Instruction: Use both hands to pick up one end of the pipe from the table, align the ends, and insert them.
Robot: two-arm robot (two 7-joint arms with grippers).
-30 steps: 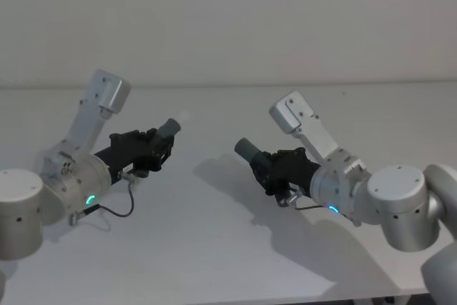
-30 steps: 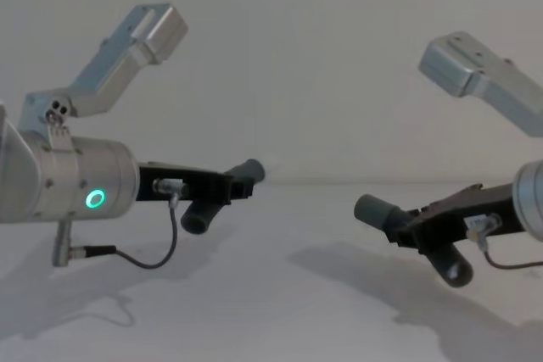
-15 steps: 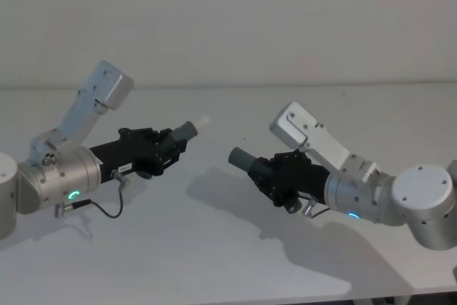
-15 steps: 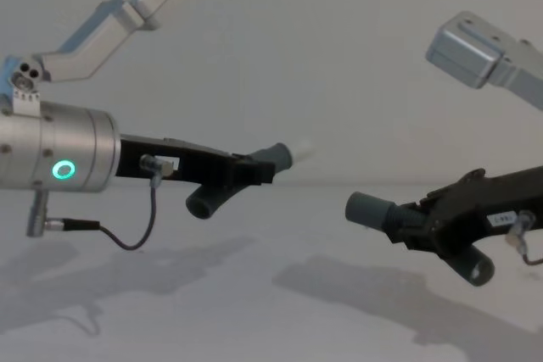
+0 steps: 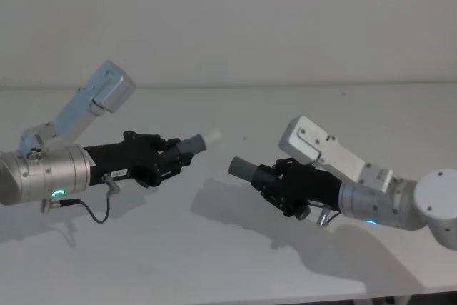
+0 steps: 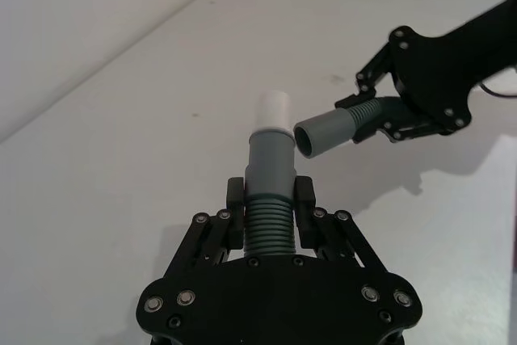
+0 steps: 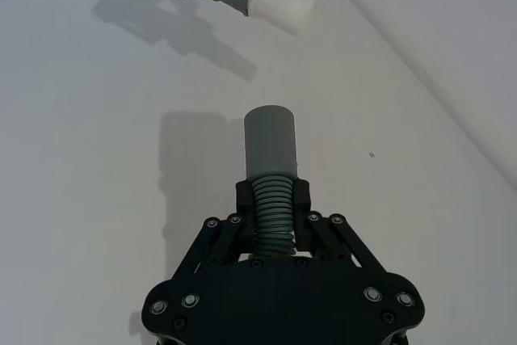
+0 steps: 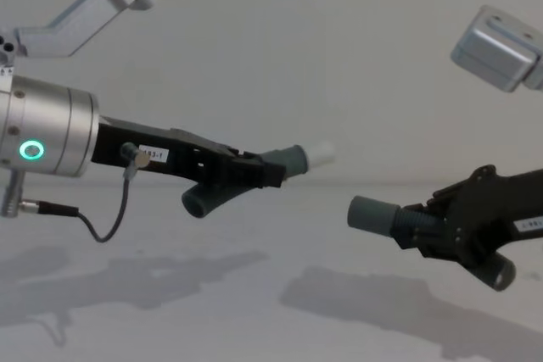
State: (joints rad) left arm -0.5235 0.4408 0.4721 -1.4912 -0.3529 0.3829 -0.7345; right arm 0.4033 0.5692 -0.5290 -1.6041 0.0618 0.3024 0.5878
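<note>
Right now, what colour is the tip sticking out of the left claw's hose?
White; the tip shows clearest in the left wrist view.

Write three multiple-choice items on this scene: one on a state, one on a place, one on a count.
1. The left hose and right hose are:
A) joined
B) apart
C) taped together

2. The white tip is on:
A) the left hose
B) the right hose
C) both

3. How many hoses does each of the left gripper and right gripper hold?
A) one
B) two
C) none

1 B: the head and chest views show a gap between the facing ends.
2 A: the right hose ends in plain grey.
3 A: each wrist view shows one ribbed hose clamped.
</note>
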